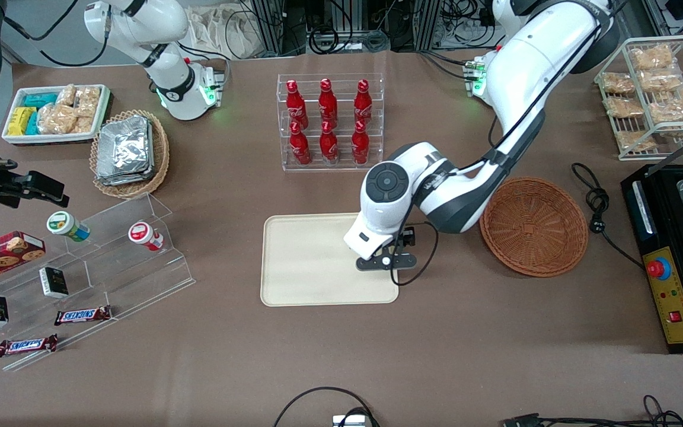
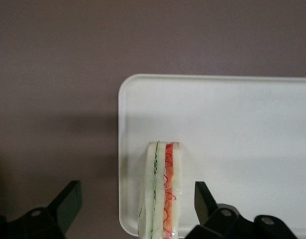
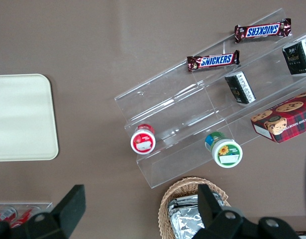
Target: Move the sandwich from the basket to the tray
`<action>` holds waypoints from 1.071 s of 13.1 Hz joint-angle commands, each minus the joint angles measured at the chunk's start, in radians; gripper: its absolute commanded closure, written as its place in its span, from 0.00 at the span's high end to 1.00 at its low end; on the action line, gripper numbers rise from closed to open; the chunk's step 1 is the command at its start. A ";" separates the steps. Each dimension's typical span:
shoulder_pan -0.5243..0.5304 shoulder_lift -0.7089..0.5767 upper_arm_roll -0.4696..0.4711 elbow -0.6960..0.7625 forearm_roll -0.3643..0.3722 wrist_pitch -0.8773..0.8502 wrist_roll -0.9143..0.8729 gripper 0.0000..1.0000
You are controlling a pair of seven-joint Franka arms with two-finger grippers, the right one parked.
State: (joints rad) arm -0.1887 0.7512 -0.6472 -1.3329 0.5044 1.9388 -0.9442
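Observation:
The sandwich, a white-bread wedge with green and red filling lines, stands on edge on the cream tray close to one of its corners. My left gripper is open above it, and both black fingers stand well clear of the bread. In the front view the gripper hovers well above the tray's edge toward the working arm's end, and the wrist hides the sandwich there. The reddish-brown wicker basket sits beside the tray, toward the working arm's end, with nothing in it.
A clear rack of red bottles stands farther from the front camera than the tray. A stepped acrylic display and a tan basket of foil packs lie toward the parked arm's end. A black machine and a cable lie by the basket.

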 commanded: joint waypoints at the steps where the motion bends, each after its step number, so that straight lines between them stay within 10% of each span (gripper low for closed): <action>1: 0.008 -0.044 0.008 0.075 0.016 -0.084 -0.028 1.00; 14: 0.267 -0.228 0.001 0.121 -0.067 -0.184 0.011 1.00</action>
State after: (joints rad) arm 0.0515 0.5500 -0.6403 -1.2115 0.4658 1.7743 -0.9511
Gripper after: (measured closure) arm 0.000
